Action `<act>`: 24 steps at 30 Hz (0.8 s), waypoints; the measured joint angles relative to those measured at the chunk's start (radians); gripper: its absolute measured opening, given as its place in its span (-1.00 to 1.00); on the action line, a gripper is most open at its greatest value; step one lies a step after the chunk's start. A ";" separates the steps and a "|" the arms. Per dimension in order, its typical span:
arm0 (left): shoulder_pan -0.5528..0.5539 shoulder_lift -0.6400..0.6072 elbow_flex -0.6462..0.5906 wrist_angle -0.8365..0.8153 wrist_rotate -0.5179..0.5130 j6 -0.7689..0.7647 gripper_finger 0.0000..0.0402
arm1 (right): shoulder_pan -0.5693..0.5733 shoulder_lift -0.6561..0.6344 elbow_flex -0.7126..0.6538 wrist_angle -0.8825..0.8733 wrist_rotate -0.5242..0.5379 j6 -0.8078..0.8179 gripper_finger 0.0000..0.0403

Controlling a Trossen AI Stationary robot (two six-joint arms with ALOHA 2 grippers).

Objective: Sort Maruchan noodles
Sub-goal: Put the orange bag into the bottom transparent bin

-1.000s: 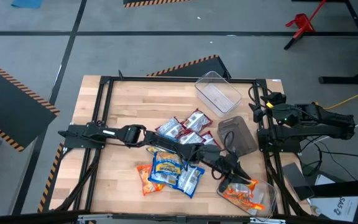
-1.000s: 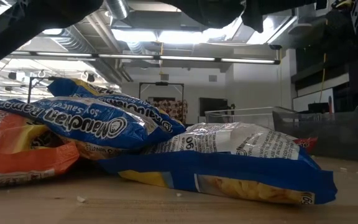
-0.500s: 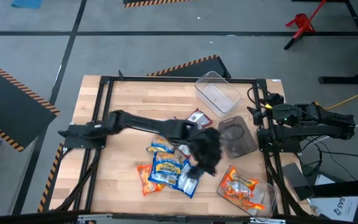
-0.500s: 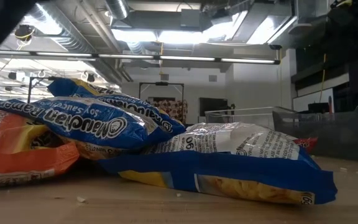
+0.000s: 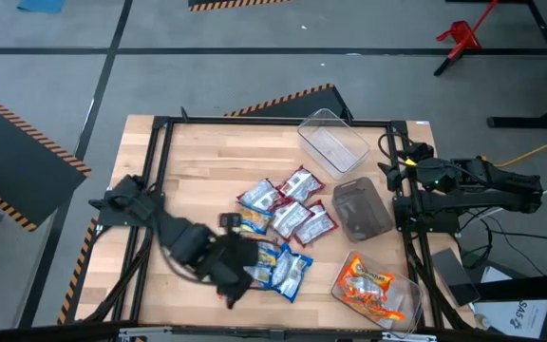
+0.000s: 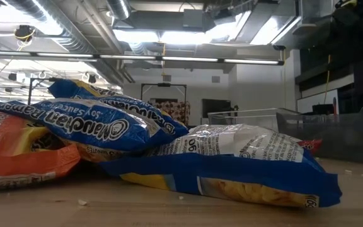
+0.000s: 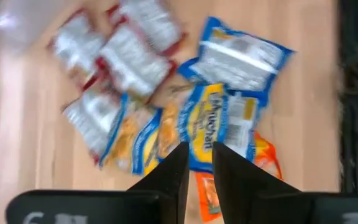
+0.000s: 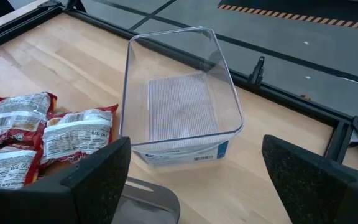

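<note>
The noodle packets lie in a loose heap near the middle of the wooden table (image 5: 198,161); the red packets (image 5: 291,211) sit at the far side of the heap, toward the tubs, and the blue packets (image 5: 283,271) lie overlapping at the near side, with an orange packet (image 7: 265,154) poking out from under them; in the low view a blue packet (image 6: 225,165) lies flat on the boards with another propped across an orange one beside it.

The left gripper (image 5: 228,277) hangs over the near left part of the heap, above the blue and orange packets; in the left wrist view its fingers (image 7: 174,169) stand close together with only a narrow gap, holding nothing, pointed down at a blue packet with yellow print (image 7: 205,127).

An empty clear tub (image 5: 332,141) stands at the far right of the table; a dark grey tub (image 5: 361,209) sits just beside the red packets; a second clear tub (image 5: 399,285) at the near right corner holds orange packets (image 5: 368,290).

The right gripper (image 8: 194,180) waits at the right edge of the table, its fingers spread wide and empty, looking over the empty clear tub and a few red packets.
</note>
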 joint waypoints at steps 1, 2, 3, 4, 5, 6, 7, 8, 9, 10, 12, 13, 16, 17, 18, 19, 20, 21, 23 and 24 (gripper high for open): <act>-0.013 -0.025 -0.040 0.005 -0.025 -0.067 -0.67 | 0.000 0.000 0.000 0.001 0.000 0.000 0.74; -0.023 -0.046 -0.084 0.018 -0.040 -0.130 -0.66 | 0.000 0.000 0.000 0.001 0.000 0.000 0.74; -0.034 -0.069 -0.134 0.030 -0.057 -0.187 -0.66 | 0.000 0.000 0.000 0.001 0.000 0.000 0.74; -0.043 -0.091 -0.191 0.037 -0.064 -0.240 -0.65 | 0.000 0.000 0.000 0.001 0.000 0.000 0.74; -0.051 -0.114 -0.250 0.043 -0.066 -0.300 -0.65 | 0.000 0.000 0.000 0.001 0.000 0.000 0.74; -0.059 -0.139 -0.311 0.050 -0.068 -0.359 -0.64 | 0.000 0.000 0.000 0.001 -0.001 0.000 0.74; -0.068 -0.168 -0.375 0.058 -0.066 -0.411 -0.63 | 0.000 0.000 0.000 0.002 -0.005 0.000 0.74; -0.078 -0.194 -0.434 0.068 -0.064 -0.455 -0.61 | 0.000 0.000 0.000 0.002 -0.007 0.000 0.74; -0.087 -0.221 -0.499 0.085 -0.058 -0.493 -0.59 | 0.000 0.000 0.000 0.002 -0.007 0.000 0.74; -0.091 -0.247 -0.561 0.118 -0.046 -0.521 -0.58 | 0.000 0.000 0.000 0.002 -0.007 0.000 0.74; -0.096 -0.301 -0.687 0.225 -0.027 -0.567 -0.54 | 0.000 0.000 0.000 0.002 -0.006 0.000 0.74; -0.096 -0.334 -0.749 0.286 -0.015 -0.583 -0.52 | 0.000 0.000 0.000 0.002 -0.006 0.000 0.74; -0.092 -0.428 -0.932 0.460 0.014 -0.616 -0.48 | 0.000 0.000 0.000 0.002 0.001 0.000 0.74; -0.087 -0.457 -0.993 0.507 0.026 -0.628 -0.46 | 0.000 0.000 0.000 0.002 0.002 0.000 0.74; -0.080 -0.484 -1.052 0.545 0.046 -0.633 -0.45 | 0.000 0.000 0.000 0.002 0.002 0.000 0.74; -0.071 -0.509 -1.105 0.579 0.061 -0.642 -0.43 | 0.000 0.000 0.000 0.002 0.002 0.000 0.74; -0.062 -0.533 -1.159 0.622 0.070 -0.656 -0.42 | 0.000 0.000 0.000 0.002 0.002 0.000 0.74; -0.054 -0.554 -1.209 0.671 0.075 -0.669 -0.40 | 0.000 0.000 0.000 0.002 0.002 0.000 0.74; -0.039 -0.582 -1.300 0.761 0.090 -0.678 -0.35 | 0.000 0.000 0.000 0.002 0.002 0.000 0.74; -0.033 -0.588 -1.338 0.810 0.099 -0.678 -0.32 | 0.000 0.000 0.000 0.002 0.003 0.000 0.74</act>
